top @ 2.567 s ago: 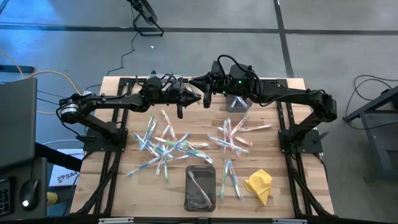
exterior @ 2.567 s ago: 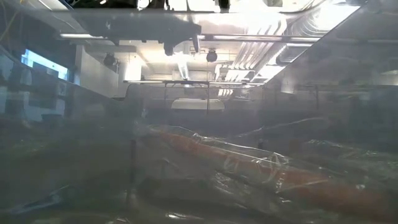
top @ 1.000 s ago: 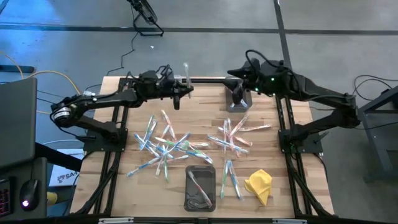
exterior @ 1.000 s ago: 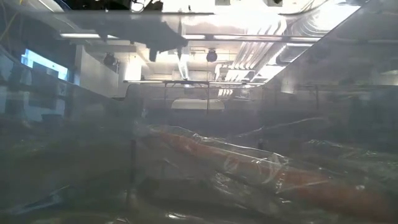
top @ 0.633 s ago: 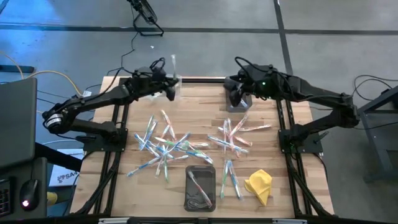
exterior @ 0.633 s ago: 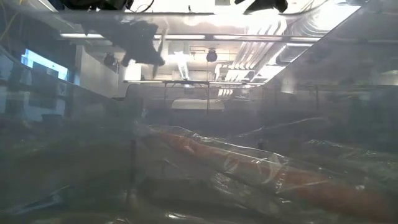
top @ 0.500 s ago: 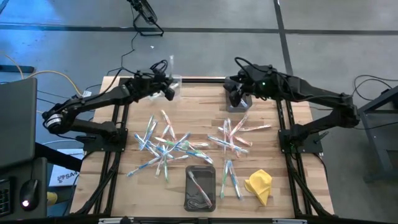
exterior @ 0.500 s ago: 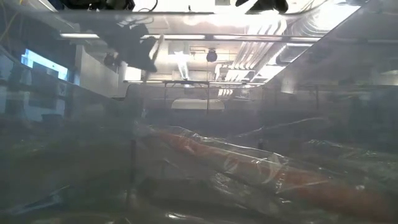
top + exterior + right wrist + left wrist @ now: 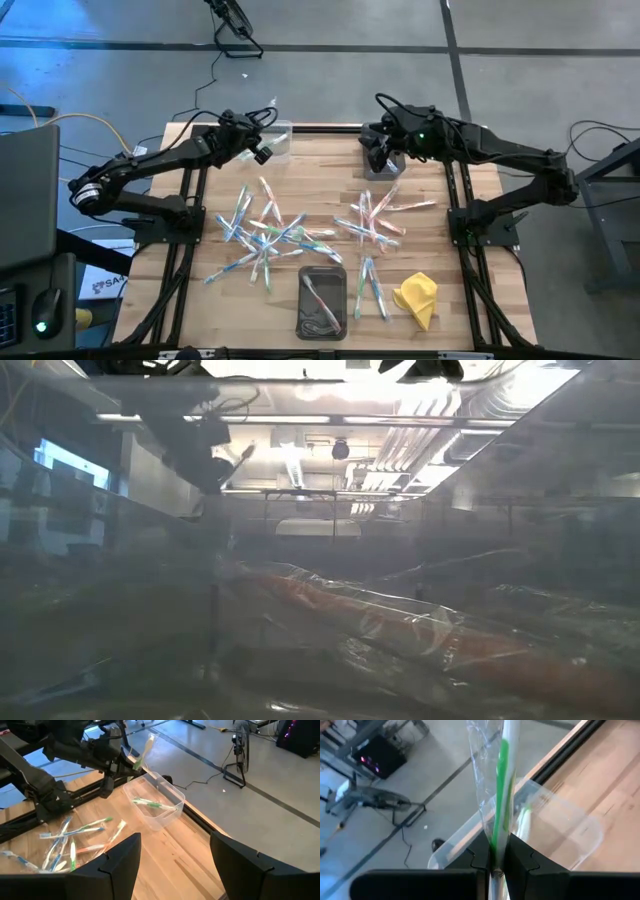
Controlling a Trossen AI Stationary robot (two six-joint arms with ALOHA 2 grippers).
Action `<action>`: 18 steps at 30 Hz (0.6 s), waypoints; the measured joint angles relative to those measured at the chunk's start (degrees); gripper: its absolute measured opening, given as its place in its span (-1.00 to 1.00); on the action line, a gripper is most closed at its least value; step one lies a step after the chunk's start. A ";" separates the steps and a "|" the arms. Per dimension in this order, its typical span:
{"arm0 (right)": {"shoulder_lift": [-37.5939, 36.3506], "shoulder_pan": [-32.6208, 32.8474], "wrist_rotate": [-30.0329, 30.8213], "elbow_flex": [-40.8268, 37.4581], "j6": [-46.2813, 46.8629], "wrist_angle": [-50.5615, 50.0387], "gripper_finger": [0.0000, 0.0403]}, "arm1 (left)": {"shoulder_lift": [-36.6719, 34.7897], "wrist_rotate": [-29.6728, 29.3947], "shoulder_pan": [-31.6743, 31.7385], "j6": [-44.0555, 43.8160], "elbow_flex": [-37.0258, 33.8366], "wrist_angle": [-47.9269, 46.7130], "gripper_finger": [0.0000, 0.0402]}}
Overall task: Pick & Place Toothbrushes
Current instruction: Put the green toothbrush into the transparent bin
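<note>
Swinging outward from the table's middle, the left end effector (image 9: 495,862) has carried a green toothbrush (image 9: 501,795) to the clear bin (image 9: 277,140) at the far left edge, pinching it upright. Better to lower it until the tip is inside the walls, then release. Right end effector (image 9: 175,865) waits spread beside the grey bin (image 9: 383,166).

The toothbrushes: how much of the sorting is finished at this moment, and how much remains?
Little is done: the clear bin holds two green toothbrushes. The left gripper is shut on a wrapped green toothbrush above that bin. The right gripper waits open. Most loose toothbrushes are on the table.
</note>
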 joint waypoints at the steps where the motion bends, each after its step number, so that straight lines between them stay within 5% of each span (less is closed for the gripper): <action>1: 0.00 0.00 0.00 0.00 0.36 -0.01 0.15 | 0.25 0.37 0.83 0.00 -0.44 0.14 -0.87; 11: 0.00 0.00 0.00 0.00 1.24 0.07 0.15 | 6.74 10.77 9.58 0.54 -2.17 3.57 -0.87; 18: 0.00 0.00 -0.01 0.00 1.24 0.13 0.15 | 13.64 12.99 11.80 1.49 -2.17 8.35 -0.87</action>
